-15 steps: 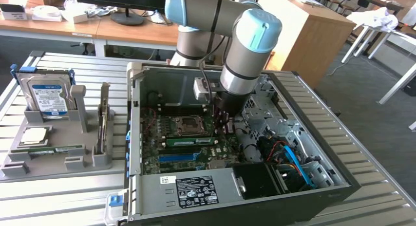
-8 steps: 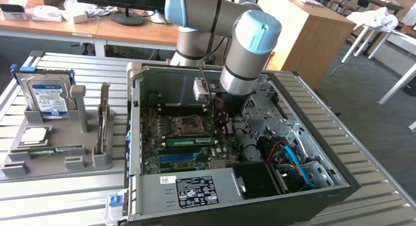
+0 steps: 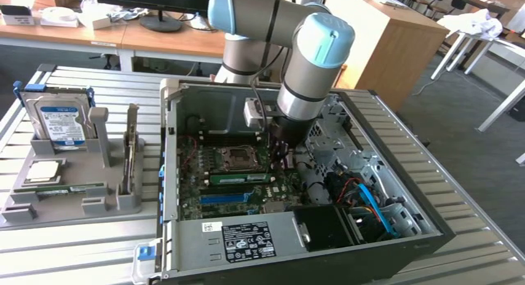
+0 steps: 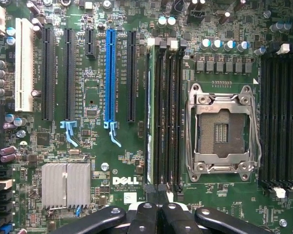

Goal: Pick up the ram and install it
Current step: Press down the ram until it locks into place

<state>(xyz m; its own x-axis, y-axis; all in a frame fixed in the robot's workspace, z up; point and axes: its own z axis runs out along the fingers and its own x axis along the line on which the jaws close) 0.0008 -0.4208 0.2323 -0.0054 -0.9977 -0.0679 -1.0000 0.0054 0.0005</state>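
Green and thin, the ram (image 3: 240,177) (image 4: 148,117) stands on edge in the outermost slot of a bank of black memory slots (image 4: 168,117), just beside the open processor socket (image 3: 238,156) (image 4: 222,129). On the ram's other side lies a strip of bare board, then a black slot and the long blue slot (image 4: 110,73).

My tool (image 3: 279,153) (image 4: 156,212) hangs over one end of that bank with its fingers drawn fully together, and I see nothing gripped between them.

Room is tight here. The case walls (image 3: 426,199) box in the board, the drive cage with its blue cables (image 3: 373,205) crowds the exterior view's right, and the grey power supply (image 3: 246,239) closes the near side. A silver heatsink (image 4: 66,184) sits beyond the blue slot.

Outside the case, well apart on the slatted counter (image 3: 74,254), a grey tray (image 3: 74,211) holds a hard drive (image 3: 58,122), an upright card (image 3: 130,150), a square chip (image 3: 43,170) and another green stick (image 3: 61,188).
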